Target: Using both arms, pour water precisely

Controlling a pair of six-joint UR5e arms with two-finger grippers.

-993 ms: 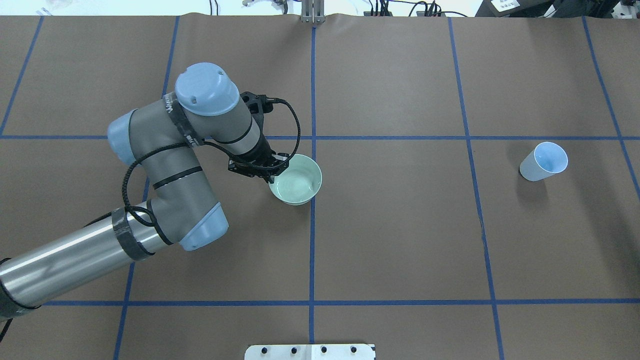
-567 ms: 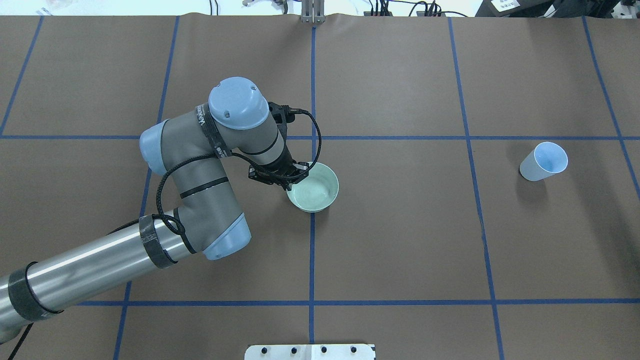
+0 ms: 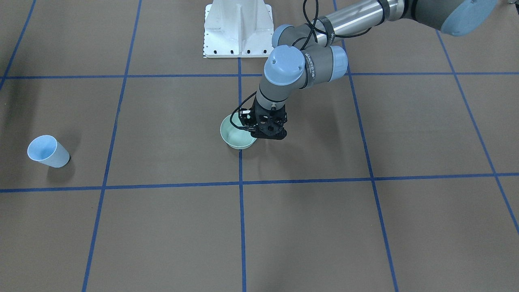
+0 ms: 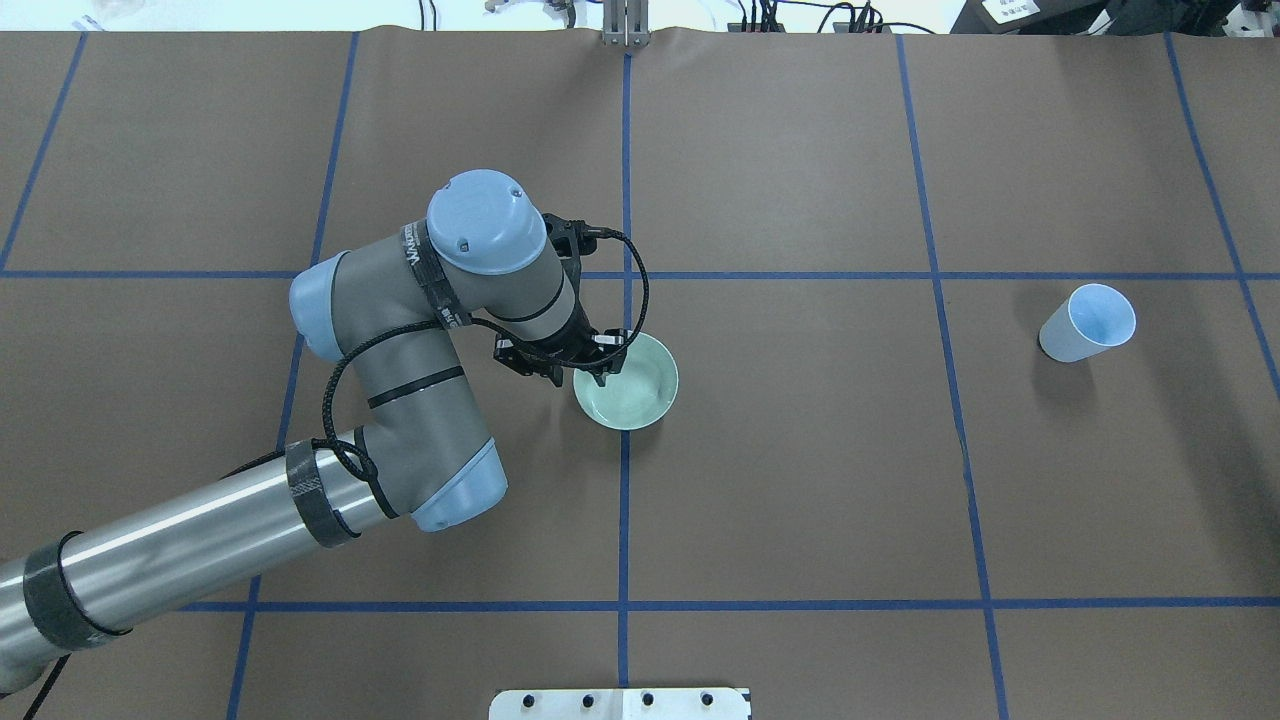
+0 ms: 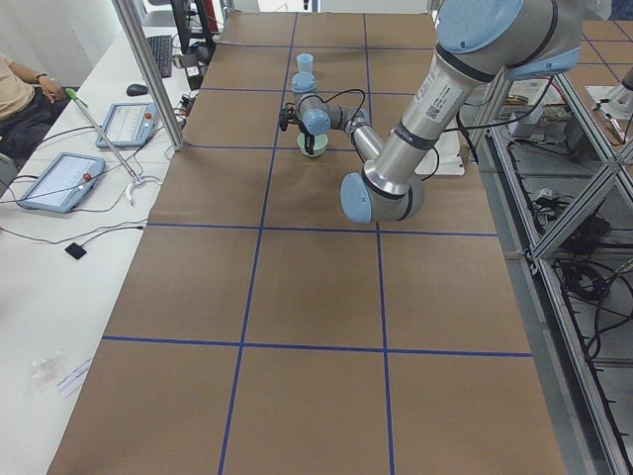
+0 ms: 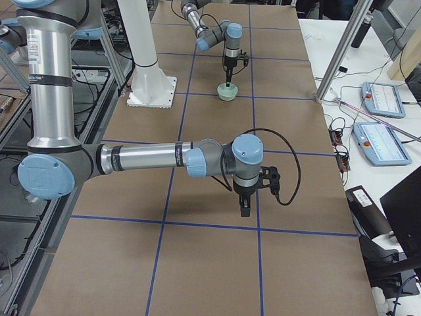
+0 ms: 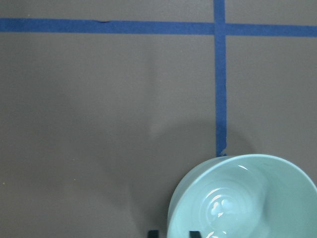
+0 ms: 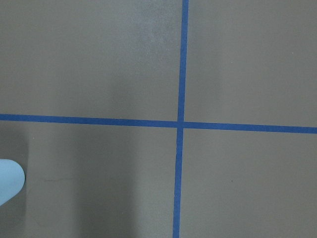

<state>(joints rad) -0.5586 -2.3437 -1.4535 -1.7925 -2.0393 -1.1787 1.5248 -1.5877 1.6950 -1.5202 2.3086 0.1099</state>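
A pale green bowl sits on the blue centre line, also in the front view. My left gripper is opening at its near-left rim; in the left wrist view its fingertips straddle the rim. Water shows as ripples and white glints in the bowl's bottom. A light-blue cup stands far right, tilted looking, apart from both arms. My right gripper hangs over the table in the right side view only; I cannot tell if it is open or shut.
The white bolted pedestal stands at the robot's side of the table. Blue tape lines grid the brown table. The cup's edge shows at the left of the right wrist view. Operator tablets lie beyond the far edge.
My left arm has slid to the right with the bowl in its grip, bringing the bowl onto the centre line; most of the motion came early. The cup has not moved.
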